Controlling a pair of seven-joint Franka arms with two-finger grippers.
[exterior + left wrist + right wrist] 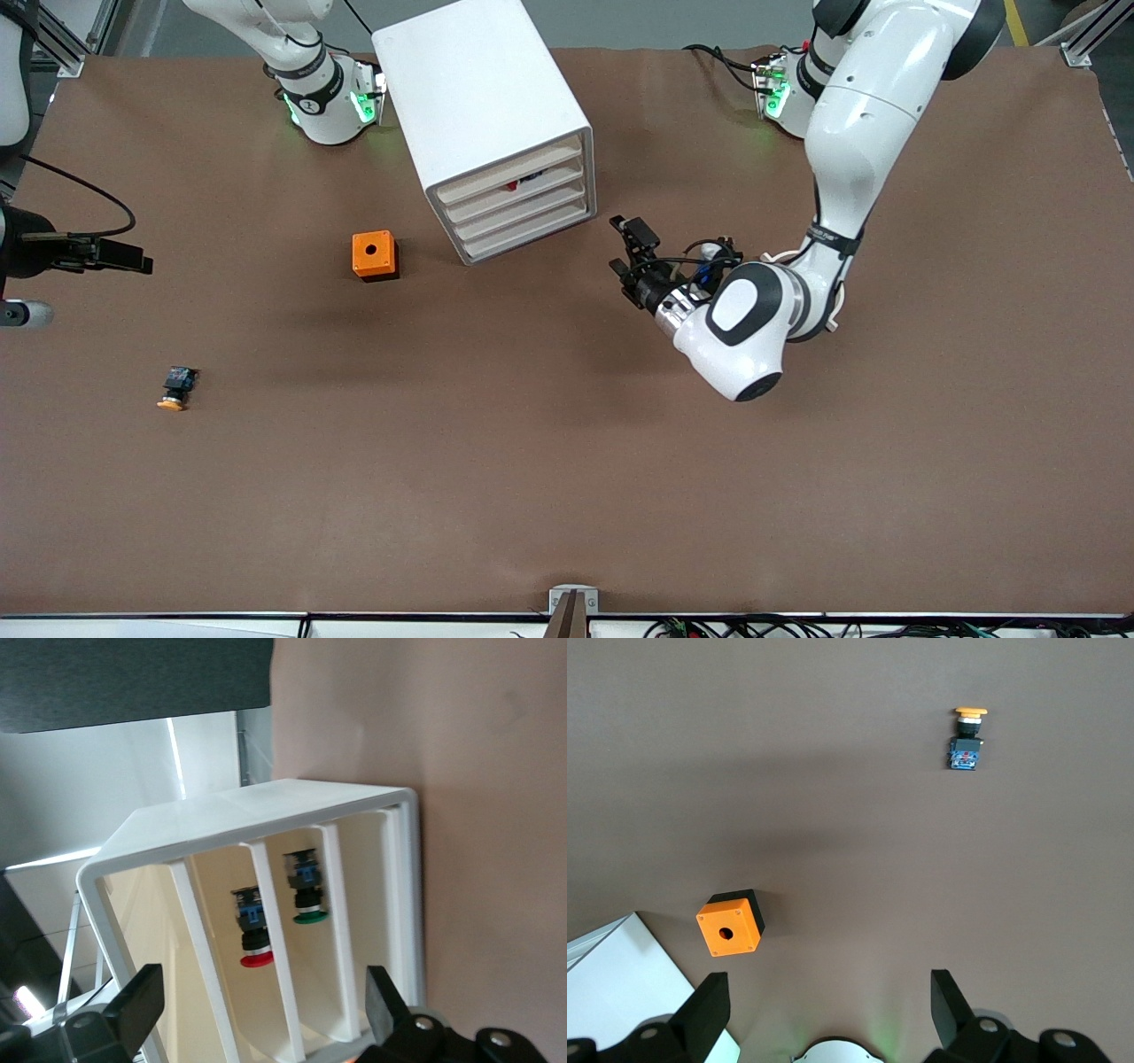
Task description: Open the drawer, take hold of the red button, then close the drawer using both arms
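A white cabinet [478, 89] stands near the robots' bases, with several stacked drawers, all pushed in. Second from the top is the drawer [523, 200] [276, 939] that holds the red-capped button [512, 186] [254, 958], seen over its low front. My left gripper [620, 244] [261, 1010] hovers open just in front of the drawer fronts, touching nothing. High over the right arm's end of the table, my right gripper [133, 259] [830, 1010] is open, empty and points down.
An orange box with a hole [374, 255] [728, 925] sits beside the cabinet toward the right arm's end. A yellow-capped button [177, 387] [967, 740] lies nearer the front camera. A green-capped button [308, 904] lies in the drawer under the red one.
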